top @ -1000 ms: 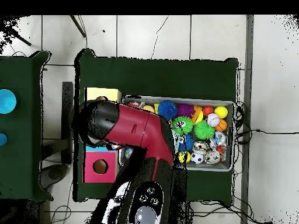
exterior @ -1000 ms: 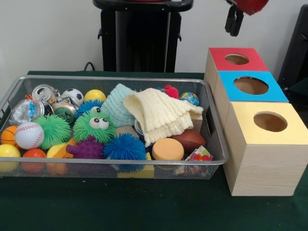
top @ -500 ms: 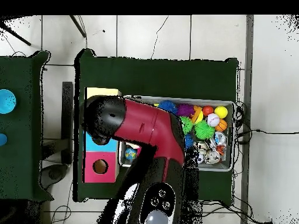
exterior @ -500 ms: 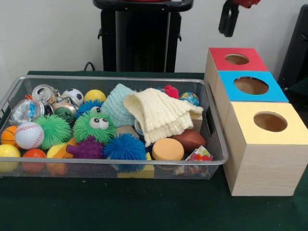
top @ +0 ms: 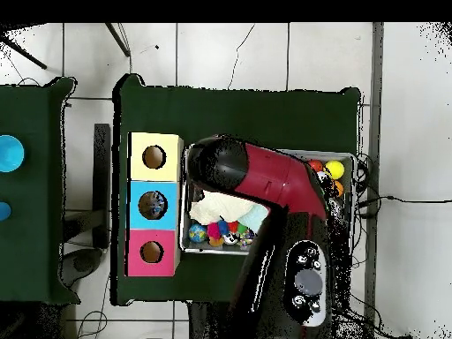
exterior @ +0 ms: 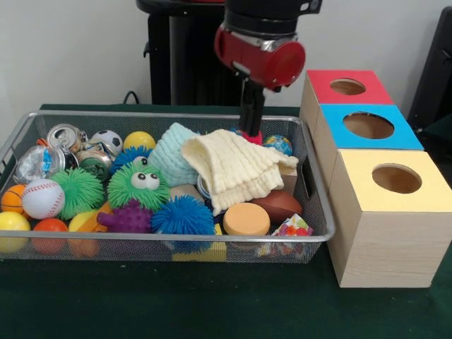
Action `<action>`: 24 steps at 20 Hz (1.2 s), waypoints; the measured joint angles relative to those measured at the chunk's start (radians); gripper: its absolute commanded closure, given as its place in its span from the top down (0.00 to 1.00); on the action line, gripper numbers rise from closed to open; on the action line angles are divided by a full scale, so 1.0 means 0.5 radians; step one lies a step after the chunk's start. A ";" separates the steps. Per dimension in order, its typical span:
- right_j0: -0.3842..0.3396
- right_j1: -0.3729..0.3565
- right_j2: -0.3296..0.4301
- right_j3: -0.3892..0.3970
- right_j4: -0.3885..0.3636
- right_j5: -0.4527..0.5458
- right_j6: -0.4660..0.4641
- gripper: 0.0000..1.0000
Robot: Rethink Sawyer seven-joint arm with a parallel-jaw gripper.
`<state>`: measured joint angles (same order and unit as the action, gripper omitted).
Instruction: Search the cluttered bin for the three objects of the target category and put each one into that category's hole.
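A wire mesh bin (exterior: 162, 115) holds a jumble: a cream knitted cloth (exterior: 233, 169) over a mint one (exterior: 169, 152), spiky balls, sports balls and crushed cans (exterior: 65, 135). My gripper (exterior: 251, 126) hangs from the red and black arm over the bin's front half, its tip well above the toys. In the overhead view the arm (top: 265, 177) hides the gripper and most of the bin. To the bin's right stand three boxes with round holes: red (exterior: 325, 81), blue (exterior: 406, 138) and yellow (exterior: 360, 183).
A green googly-eyed ball (exterior: 139, 185), a blue spiky ball (exterior: 182, 215), a baseball (exterior: 42, 198), an orange disc (exterior: 246, 219) and a brown football (exterior: 277, 205) fill the bin's front. The boxes stand close against the bin's right wall. A black pedestal stands behind the bin.
The arm has swung from above the boxes leftward and down. The gripper now hangs over the front half of the bin, and the boxes show uncovered in the overhead view.
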<state>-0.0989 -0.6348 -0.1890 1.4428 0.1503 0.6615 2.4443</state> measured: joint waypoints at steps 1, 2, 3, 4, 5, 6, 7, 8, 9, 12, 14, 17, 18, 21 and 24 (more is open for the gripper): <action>-0.031 0.006 0.026 0.001 -0.022 -0.023 0.000 0.00; -0.042 0.008 0.036 0.001 -0.030 -0.029 0.000 0.00; -0.089 0.015 0.081 0.002 -0.080 -0.037 0.000 0.00; -0.100 0.015 0.094 0.003 -0.094 -0.036 0.000 0.00; -0.113 0.015 0.111 0.005 -0.110 -0.036 0.000 0.00; -0.125 0.015 0.128 0.006 -0.126 -0.036 0.000 0.00; -0.135 0.015 0.144 0.008 -0.140 -0.036 0.000 0.00; -0.151 0.014 0.175 0.012 -0.171 -0.036 0.000 0.00; -0.155 0.014 0.189 0.013 -0.183 -0.036 0.000 0.00; -0.161 0.012 0.240 0.019 -0.240 -0.036 0.000 0.00; -0.162 0.008 0.263 0.020 -0.276 -0.036 0.000 0.00; -0.170 0.003 0.298 0.020 -0.309 -0.027 0.000 0.00; -0.176 0.001 0.312 0.020 -0.318 -0.021 0.000 0.00; -0.207 -0.002 0.369 0.020 -0.343 0.002 0.000 0.00; -0.228 -0.002 0.401 0.020 -0.353 0.004 0.000 0.00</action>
<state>-0.2127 -0.6358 0.0113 1.4526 -0.0260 0.6634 2.4441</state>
